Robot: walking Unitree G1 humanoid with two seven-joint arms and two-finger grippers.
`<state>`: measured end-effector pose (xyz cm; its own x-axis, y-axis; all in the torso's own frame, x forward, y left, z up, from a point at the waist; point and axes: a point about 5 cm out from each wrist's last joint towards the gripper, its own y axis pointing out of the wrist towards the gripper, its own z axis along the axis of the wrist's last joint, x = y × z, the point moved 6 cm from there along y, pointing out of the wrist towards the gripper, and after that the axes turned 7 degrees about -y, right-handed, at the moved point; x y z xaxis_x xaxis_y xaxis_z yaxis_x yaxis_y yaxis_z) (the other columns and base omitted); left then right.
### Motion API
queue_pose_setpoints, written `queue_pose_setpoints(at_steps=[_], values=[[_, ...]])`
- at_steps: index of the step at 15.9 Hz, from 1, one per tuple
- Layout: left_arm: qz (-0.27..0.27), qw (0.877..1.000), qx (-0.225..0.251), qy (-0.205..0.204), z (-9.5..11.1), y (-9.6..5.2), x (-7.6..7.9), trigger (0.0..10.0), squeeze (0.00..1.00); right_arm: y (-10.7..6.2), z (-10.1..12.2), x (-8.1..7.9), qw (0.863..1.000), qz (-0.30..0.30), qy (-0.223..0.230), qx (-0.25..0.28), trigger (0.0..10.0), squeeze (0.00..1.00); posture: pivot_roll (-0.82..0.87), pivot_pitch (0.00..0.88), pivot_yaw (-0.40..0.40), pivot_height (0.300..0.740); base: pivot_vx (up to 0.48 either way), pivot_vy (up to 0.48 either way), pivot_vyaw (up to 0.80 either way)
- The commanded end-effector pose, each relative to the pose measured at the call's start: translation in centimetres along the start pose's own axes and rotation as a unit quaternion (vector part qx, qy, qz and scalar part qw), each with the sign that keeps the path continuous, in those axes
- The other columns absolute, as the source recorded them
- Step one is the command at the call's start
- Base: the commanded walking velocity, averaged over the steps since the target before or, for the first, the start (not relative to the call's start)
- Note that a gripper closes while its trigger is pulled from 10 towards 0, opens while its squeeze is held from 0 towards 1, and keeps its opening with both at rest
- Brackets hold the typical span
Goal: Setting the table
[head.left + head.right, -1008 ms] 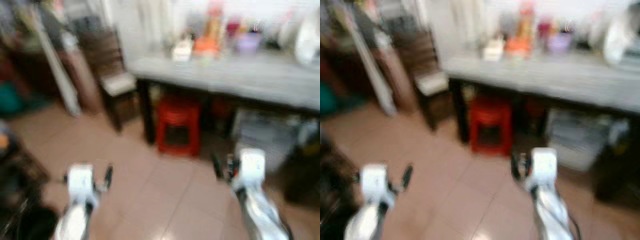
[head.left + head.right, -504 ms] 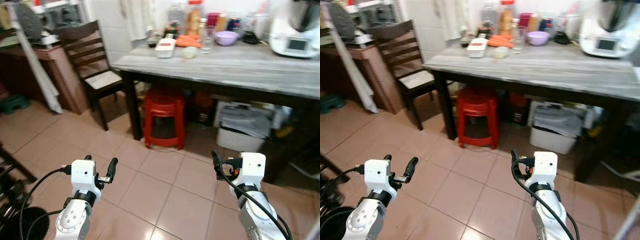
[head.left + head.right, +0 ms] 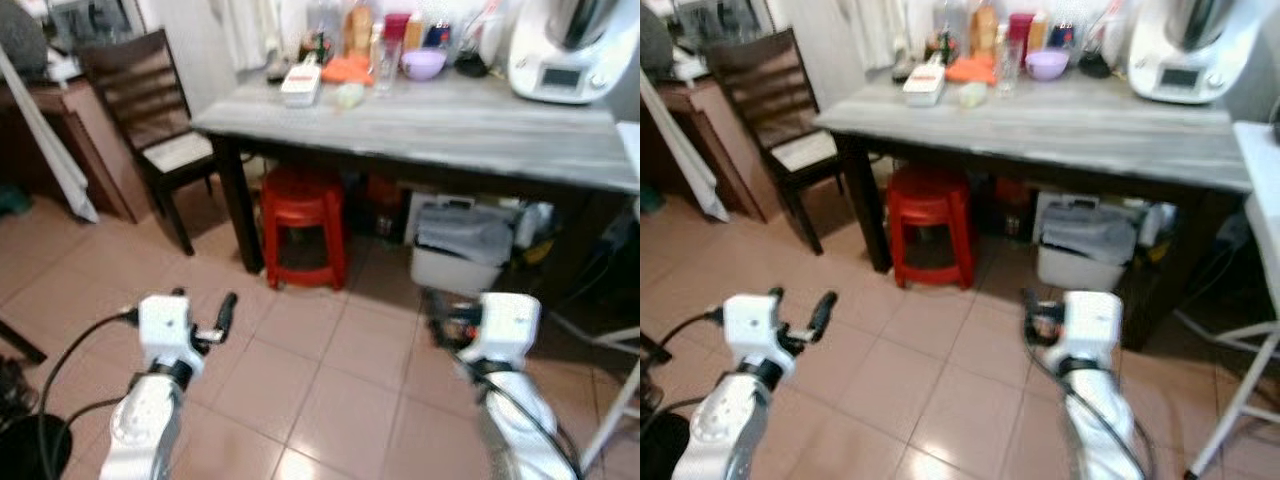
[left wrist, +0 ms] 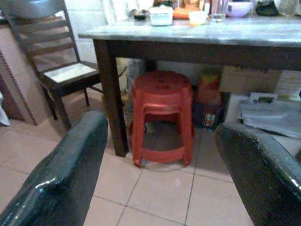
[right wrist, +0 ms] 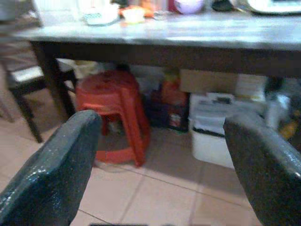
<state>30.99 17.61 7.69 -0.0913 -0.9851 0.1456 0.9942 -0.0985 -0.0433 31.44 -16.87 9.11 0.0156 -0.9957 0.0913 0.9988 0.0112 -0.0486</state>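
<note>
The robot is standing on the tiled floor [image 3: 330, 390] a little way off from the grey-topped table [image 3: 470, 135], both arms held out low in front of it and well short of the table's edge, which reads as an approach posture, not a reach. The left gripper [image 3: 205, 318] is carrying nothing, its two black fingers [image 4: 66, 174] spread wide apart in the left wrist view, and the right gripper [image 3: 440, 320] is likewise released and empty, its fingers [image 5: 51, 165] parted with the red stool and white bin showing between them. Keeping both pincers open and level probably leaves them ready for whatever is to be picked up first. The things for the table are gathered at its far edge by the wall: a purple bowl [image 3: 423, 63], a clear glass [image 3: 386, 60], a white box [image 3: 301, 84], bottles and an orange item, with a white kitchen appliance [image 3: 560, 50] at the right end. The near half of the tabletop is bare. A red stool [image 3: 300, 225] is tucked under the table and a dark wooden chair [image 3: 150, 120] is standing at its left end.
</note>
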Motion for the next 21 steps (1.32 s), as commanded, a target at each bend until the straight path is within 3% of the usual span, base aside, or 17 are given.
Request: queue_pose_setpoints(at_steps=[1, 5, 11, 21], values=[[-0.002, 1.000, 0.009, -0.005, 0.6, 0.1, 0.4, 10.0, 0.00, -0.1, 0.9, 1.0, 1.000, -0.015, -0.013, 0.019, 10.0, 0.00, 0.02, 0.000, 0.065, 0.740, 0.000, -0.412, 0.00], [-0.001, 1.000, 0.019, -0.009, 1.2, 0.0, 0.5, 10.0, 0.00, -0.6, 3.2, 1.7, 0.997, -0.030, -0.040, 0.061, 10.0, 0.00, 0.01, 0.000, 0.062, 0.740, 0.000, -0.412, 0.00], [-0.004, 1.000, 0.018, -0.010, 1.4, 0.0, 0.8, 10.0, 0.00, -0.6, 2.9, 1.5, 0.997, -0.028, -0.040, 0.054, 10.0, 0.00, 0.01, 0.000, 0.063, 0.740, 0.000, -0.406, -0.38], [-0.008, 1.000, 0.015, -0.003, 1.6, 0.1, 0.8, 10.0, 0.00, -0.6, 2.8, 1.1, 0.998, -0.030, -0.034, 0.053, 10.0, 0.00, 0.01, 0.000, 0.077, 0.740, 0.000, -0.408, 0.00]])
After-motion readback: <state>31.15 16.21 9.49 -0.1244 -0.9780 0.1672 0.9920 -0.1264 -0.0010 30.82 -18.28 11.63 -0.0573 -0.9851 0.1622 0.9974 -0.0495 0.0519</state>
